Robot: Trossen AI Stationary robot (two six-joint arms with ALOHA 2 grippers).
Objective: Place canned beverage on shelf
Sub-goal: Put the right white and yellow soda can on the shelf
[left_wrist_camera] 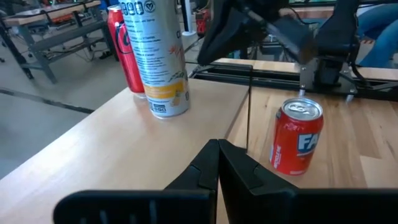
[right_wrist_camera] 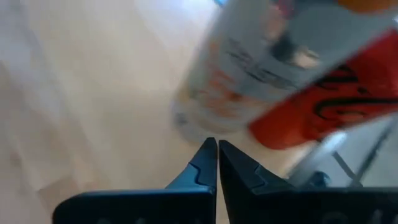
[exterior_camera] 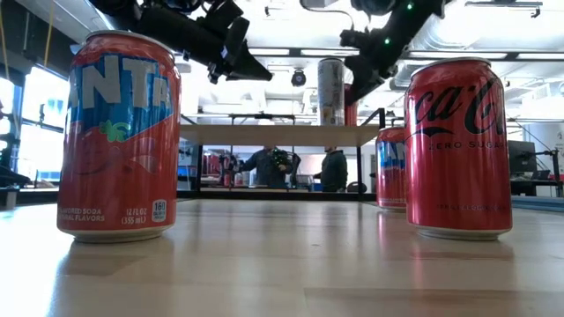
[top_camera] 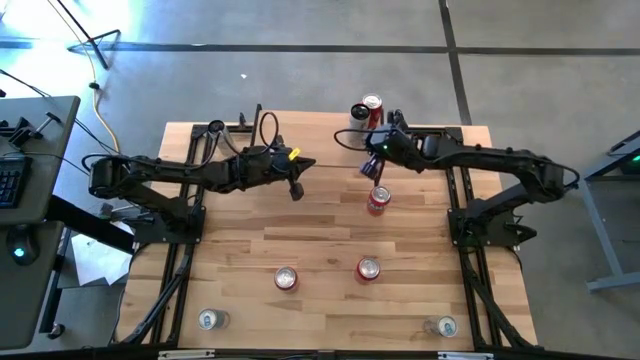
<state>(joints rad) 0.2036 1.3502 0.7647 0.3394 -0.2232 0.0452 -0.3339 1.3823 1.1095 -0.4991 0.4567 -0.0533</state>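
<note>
The shelf point(exterior_camera: 264, 134) stands at the table's far side; its light wooden top also shows in the left wrist view point(left_wrist_camera: 118, 143). A tall white can point(left_wrist_camera: 158, 56) and a red can point(left_wrist_camera: 124, 46) stand upright on its far right corner point(top_camera: 366, 109). A red Fanta can point(top_camera: 378, 200) stands on the table just in front of the shelf. My left gripper point(top_camera: 297, 190) is shut and empty above the shelf top point(left_wrist_camera: 217, 152). My right gripper point(top_camera: 372, 168) is shut and empty, hovering beside the two shelf cans point(right_wrist_camera: 217, 149).
A Fanta can point(exterior_camera: 119, 136) and a Coke Zero can point(exterior_camera: 458, 145) stand near the middle front of the table. Two more cans point(top_camera: 208, 320) point(top_camera: 445, 326) stand at the near edge. People stand in the room beyond point(exterior_camera: 269, 165).
</note>
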